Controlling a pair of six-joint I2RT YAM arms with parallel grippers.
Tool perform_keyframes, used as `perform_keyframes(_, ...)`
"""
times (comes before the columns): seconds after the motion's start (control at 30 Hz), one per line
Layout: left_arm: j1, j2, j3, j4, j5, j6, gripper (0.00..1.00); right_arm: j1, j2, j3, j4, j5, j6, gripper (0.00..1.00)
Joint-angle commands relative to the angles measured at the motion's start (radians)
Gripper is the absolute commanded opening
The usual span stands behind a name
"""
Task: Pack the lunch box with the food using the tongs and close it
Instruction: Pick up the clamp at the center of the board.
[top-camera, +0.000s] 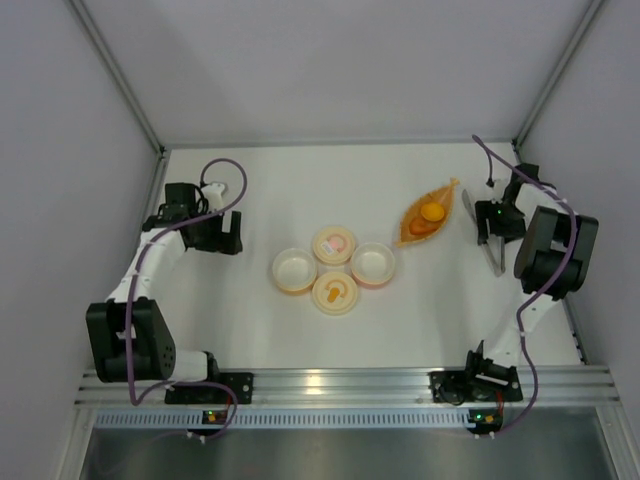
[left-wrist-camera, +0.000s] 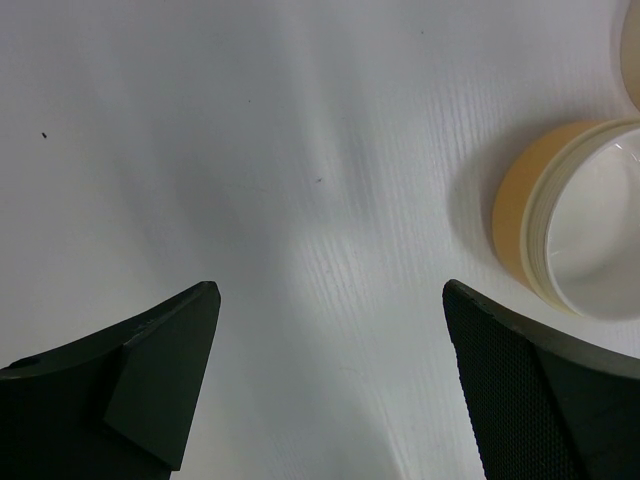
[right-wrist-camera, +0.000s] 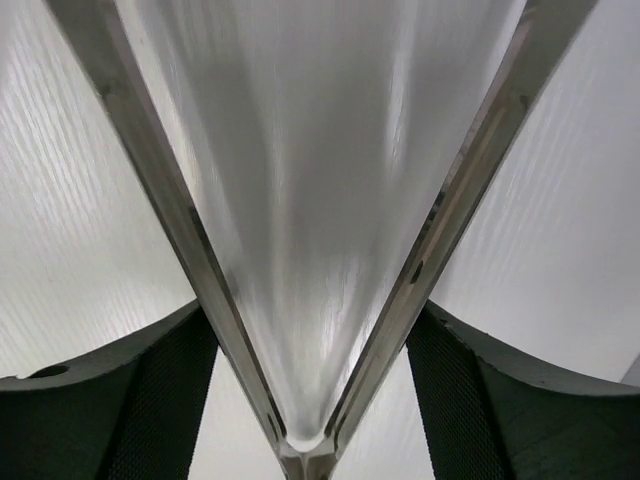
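The tongs (top-camera: 497, 262) lie at the far right of the table, and my right gripper (top-camera: 497, 228) is down over them. In the right wrist view both silver arms of the tongs (right-wrist-camera: 458, 200) spread away in a V. My right gripper (right-wrist-camera: 310, 320) has a finger against each arm near the hinge. The lunch box stands mid-table: a yellow-orange tub (top-camera: 294, 270) and a pink tub (top-camera: 372, 264), both uncovered, with two cream lids (top-camera: 334, 244) (top-camera: 335, 293) between them. The food, a ball (top-camera: 432, 212) and a wedge (top-camera: 420, 228), sits in an orange leaf dish (top-camera: 445, 192). My left gripper (top-camera: 225, 238) stands open and empty, left of the yellow-orange tub (left-wrist-camera: 515, 200).
Grey walls enclose the table on the left, back and right. The right arm's elbow (top-camera: 555, 250) hangs near the right wall. A metal rail (top-camera: 330, 385) runs along the front edge by both arm bases.
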Motion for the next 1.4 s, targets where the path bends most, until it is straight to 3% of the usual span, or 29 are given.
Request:
perform_keyframes(0.0, 0.001, 0.011, 0.042, 0.046, 0.018, -0.003, 0.98, -0.009, 0.037, 0.032, 0.139, -0.072, -0.001, 0.72)
perform_keyframes(0.23, 0.001, 0.026, 0.048, 0.049, 0.024, -0.008, 0.98, -0.009, 0.058, -0.006, 0.180, -0.074, -0.019, 0.76)
perform_keyframes(0.53, 0.001, 0.037, 0.057, 0.048, 0.032, -0.008, 0.98, -0.010, 0.067, -0.032, 0.199, -0.077, -0.001, 0.73)
perform_keyframes(0.63, 0.001, 0.041, 0.062, 0.045, 0.035, -0.008, 0.98, -0.015, 0.055, -0.042, 0.200, -0.078, -0.003, 0.69)
perform_keyframes(0.7, 0.001, 0.041, 0.065, 0.045, 0.038, -0.008, 0.98, -0.021, 0.035, -0.049, 0.197, -0.100, -0.003, 0.60)
perform_keyframes(1.0, 0.001, 0.044, 0.066, 0.045, 0.053, -0.012, 0.98, -0.059, -0.089, -0.095, 0.145, -0.154, -0.048, 0.55)
perform_keyframes(1.23, 0.001, 0.067, 0.083, 0.042, 0.071, -0.025, 0.98, -0.062, -0.026, -0.089, 0.166, -0.140, -0.055, 0.57)
perform_keyframes(1.37, 0.001, 0.064, 0.089, 0.036, 0.059, -0.008, 0.98, -0.062, 0.004, -0.086, 0.174, -0.137, -0.058, 0.71)
